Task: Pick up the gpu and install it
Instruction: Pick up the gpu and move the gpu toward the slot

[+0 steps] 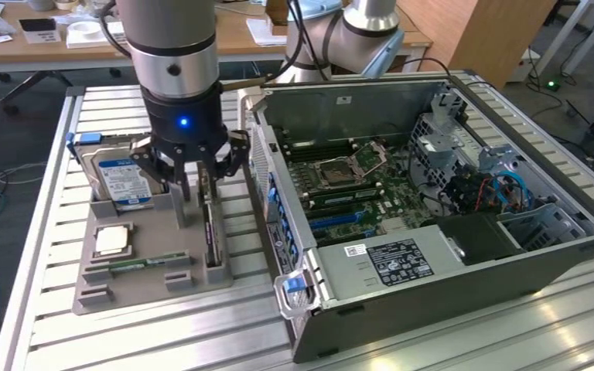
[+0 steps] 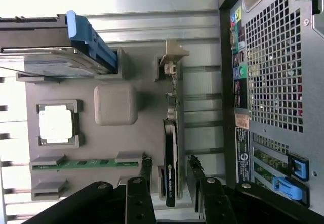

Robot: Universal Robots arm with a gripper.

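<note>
The black two-finger gripper [image 1: 196, 207] [image 2: 170, 161] hangs open, its fingers straddling the thin green-and-black gpu card [image 1: 213, 241] [image 2: 170, 145] with gaps either side. The card stands on edge in the grey slotted tray [image 1: 132, 292] [image 2: 147, 133], centre-left in the exterior view. The tray also holds a silver hard drive [image 1: 121, 182] [image 2: 45, 64], a square processor chip [image 1: 111, 239] [image 2: 55, 124] and a narrow green memory stick [image 1: 137, 264] [image 2: 86, 163]. An open grey computer case [image 1: 462, 269] [image 2: 273, 57] stands beside it, on the exterior view's right.

We see our silver-grey cylindrical arm [image 1: 168, 31] coming straight down over the bench, its wrist held vertical. Below it hangs the black, linkage-built end effector [image 1: 198, 179] with a small blue light [image 1: 182, 121] glowing on its body. In the wrist view its two dark fingers [image 2: 146, 169] reach away from the camera, parted, with a clear gap between the tips.
</note>
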